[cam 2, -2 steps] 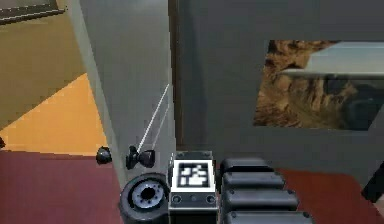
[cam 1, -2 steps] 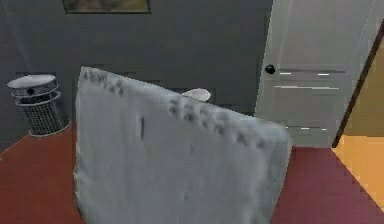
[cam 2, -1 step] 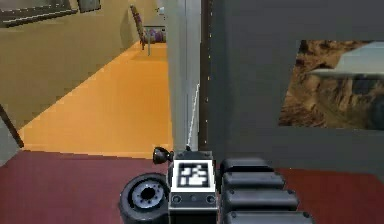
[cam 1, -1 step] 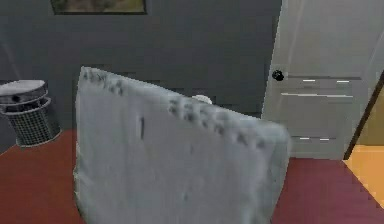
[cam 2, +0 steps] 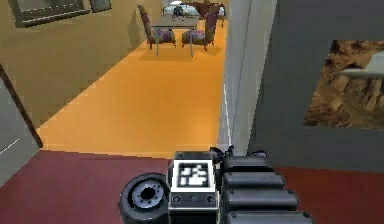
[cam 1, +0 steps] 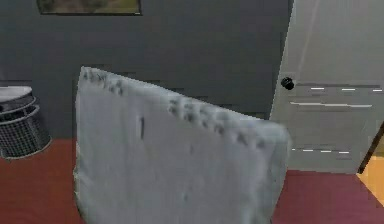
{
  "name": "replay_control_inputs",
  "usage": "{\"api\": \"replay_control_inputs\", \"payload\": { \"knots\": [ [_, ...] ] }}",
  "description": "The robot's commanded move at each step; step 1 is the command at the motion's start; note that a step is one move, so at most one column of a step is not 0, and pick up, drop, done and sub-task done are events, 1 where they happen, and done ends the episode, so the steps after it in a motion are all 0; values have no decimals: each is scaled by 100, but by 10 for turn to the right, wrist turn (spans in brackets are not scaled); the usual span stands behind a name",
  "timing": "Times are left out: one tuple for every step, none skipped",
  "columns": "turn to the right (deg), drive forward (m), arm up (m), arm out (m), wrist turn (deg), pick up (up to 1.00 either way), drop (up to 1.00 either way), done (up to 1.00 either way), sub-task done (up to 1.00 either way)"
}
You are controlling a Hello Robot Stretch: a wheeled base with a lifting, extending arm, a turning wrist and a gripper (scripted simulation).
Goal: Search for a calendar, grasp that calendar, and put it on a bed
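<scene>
Grey wall (cam 1: 180, 50), red floor (cam 1: 30, 185); pale marked slab (cam 1: 170, 160), maybe calendar, close ahead. Tool (cam 2: 146, 198) state: cannot tell; bed step undone.

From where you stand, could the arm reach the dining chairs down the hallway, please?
Probably not. The arm sits at the arm side view's bottom edge, while the chairs stand far up the orange floor. The floor between looks bare, but I would likely have to drive closer.

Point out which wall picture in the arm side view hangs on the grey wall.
The brown picture at that view's right edge; the other picture hangs on the yellow wall, top left.
</scene>
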Motion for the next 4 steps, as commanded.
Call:
{"api": "replay_control_inputs", "payload": {
  "knots": [
    [300, 0, 0, 0, 0, 0, 0, 0, 0],
    [30, 0, 0, 0, 0, 0, 0, 0, 0],
    [0, 50, 0, 0, 0, 0, 0, 0, 0],
    [450, 0, 0, 0, 0, 0, 0, 0, 0]
  ]
}}
